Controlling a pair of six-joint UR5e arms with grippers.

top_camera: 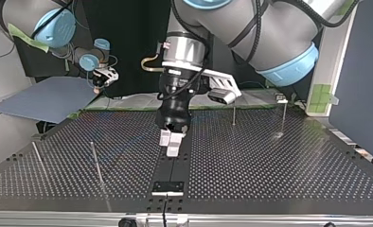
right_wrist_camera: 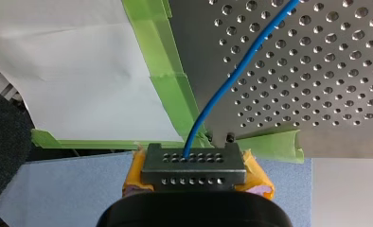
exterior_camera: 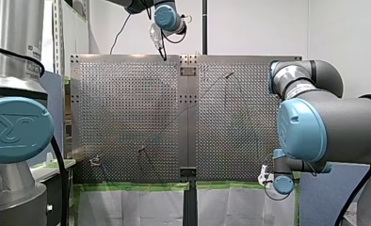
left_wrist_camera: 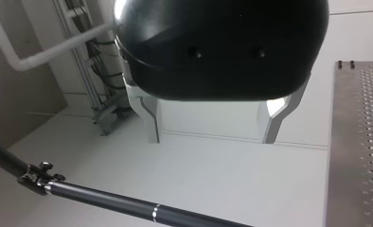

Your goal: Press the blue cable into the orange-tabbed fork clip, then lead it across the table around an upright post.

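Note:
My right gripper with yellow pads is shut on the blue cable, just off the taped table edge. From the fingers the cable runs out over the perforated table. In the front view this gripper hangs at the table's near right corner. My left gripper is open with nothing between its fingers. It hovers above the table's far middle and, in the top view, over the centre seam. A small clip sits near the front view's near left corner.
Thin upright posts stand on the table: two at the top view's left and two at its far right. Green tape lines the near edge. A black tripod rod crosses below my left gripper.

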